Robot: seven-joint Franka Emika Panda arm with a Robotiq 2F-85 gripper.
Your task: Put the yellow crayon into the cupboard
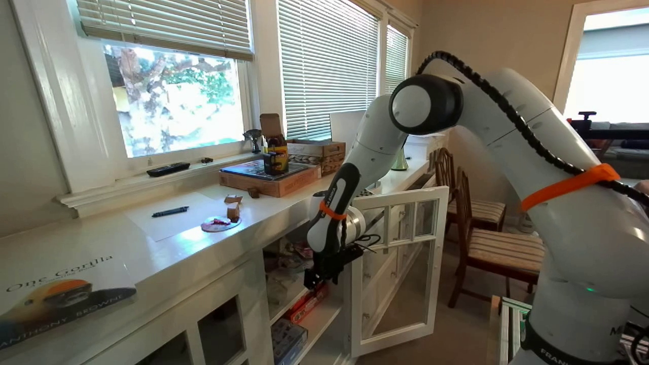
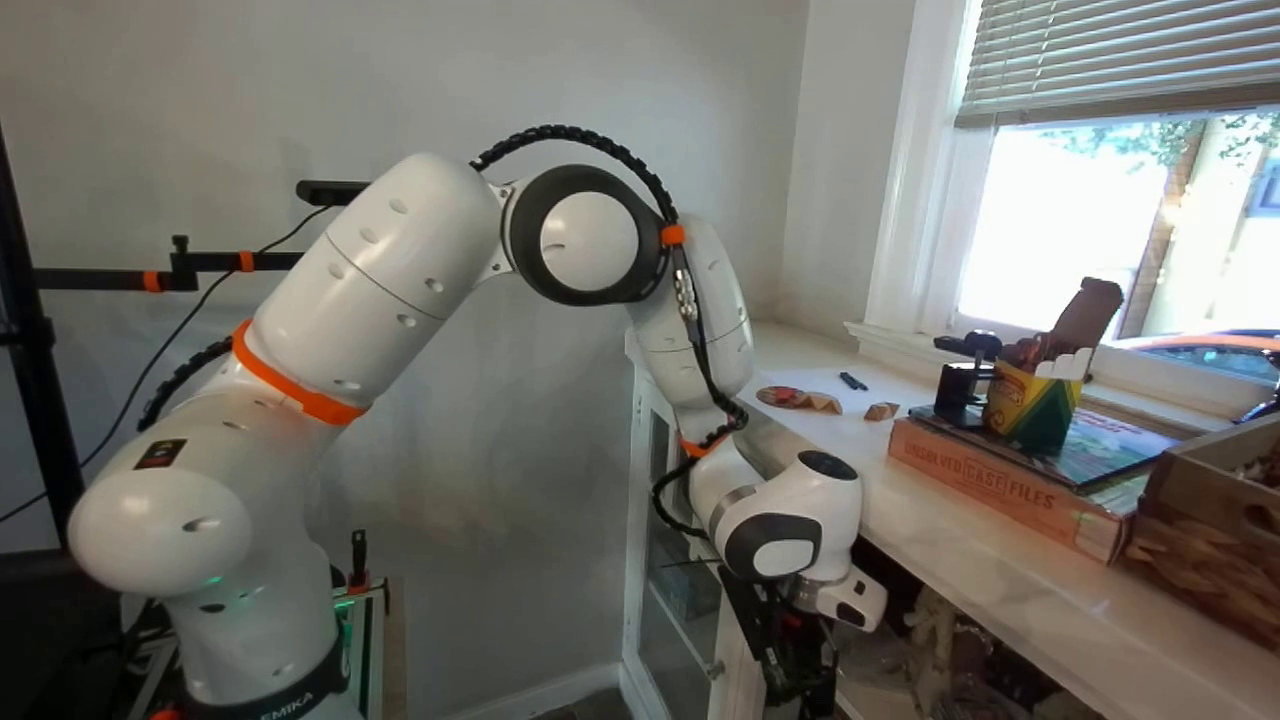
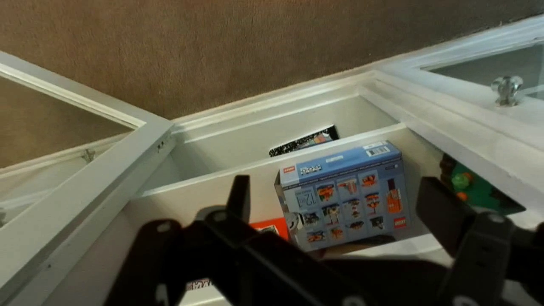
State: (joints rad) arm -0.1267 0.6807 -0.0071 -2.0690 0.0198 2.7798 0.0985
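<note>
The pincer (image 3: pixel 338 204) is angled downward at the open compartment of the cupboard (image 1: pixel 332 332), beside its swung-out glass-pane door (image 1: pixel 435 274); whether the fingertips pass the opening cannot be determined. In the wrist view the fingers (image 3: pixel 239 195) are spread wide — no object is held — and a LEGO box (image 3: pixel 352 199) on a shelf (image 3: pixel 182 197) shows between them. The yellow crayon cannot be identified, so its position relative to the pincer is undetermined. A yellow-and-green crayon box (image 2: pixel 1035 405) stands above the Unsolved Case Files box (image 2: pixel 990 485), well apart from the pincer.
</note>
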